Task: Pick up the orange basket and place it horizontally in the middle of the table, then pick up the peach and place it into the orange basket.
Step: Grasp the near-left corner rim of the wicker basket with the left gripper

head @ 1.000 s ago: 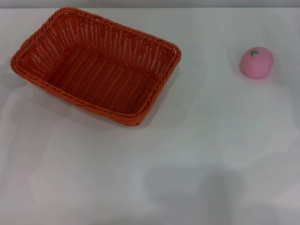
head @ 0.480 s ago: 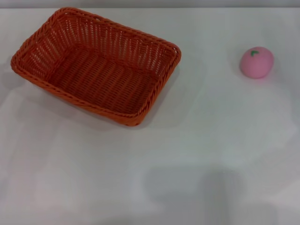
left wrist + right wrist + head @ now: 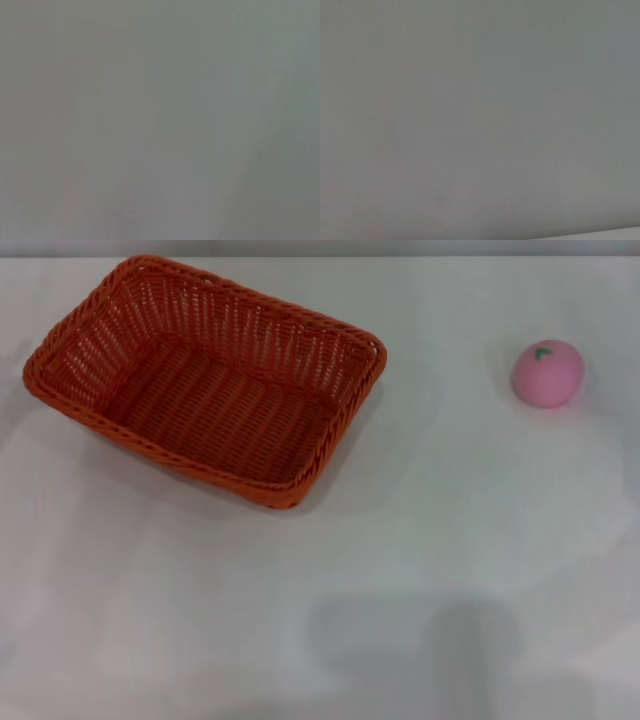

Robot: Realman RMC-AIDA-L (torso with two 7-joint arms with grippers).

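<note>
Jaws unseen; orange basket (image 3: pixel 205 380) empty, peach (image 3: pixel 548 372) well apart

You see the orange basket (image 3: pixel 205 380) as woven wicker-style strands, openwork sides, braided rim, slightly glossy. The peach (image 3: pixel 548 372) looks smooth, matt, rubbery. The table (image 3: pixel 420 570) is smooth, plain white.

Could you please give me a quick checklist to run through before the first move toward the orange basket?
1. Orange basket upright, opening up: ok.
2. Basket empty inside: ok.
3. Basket already horizontal and in the table's middle: not ok, it sits angled at the far left.
4. Peach apart from basket, on the far right: ok.
5. Either pincer in view: not ok, neither shows in any view.
</note>
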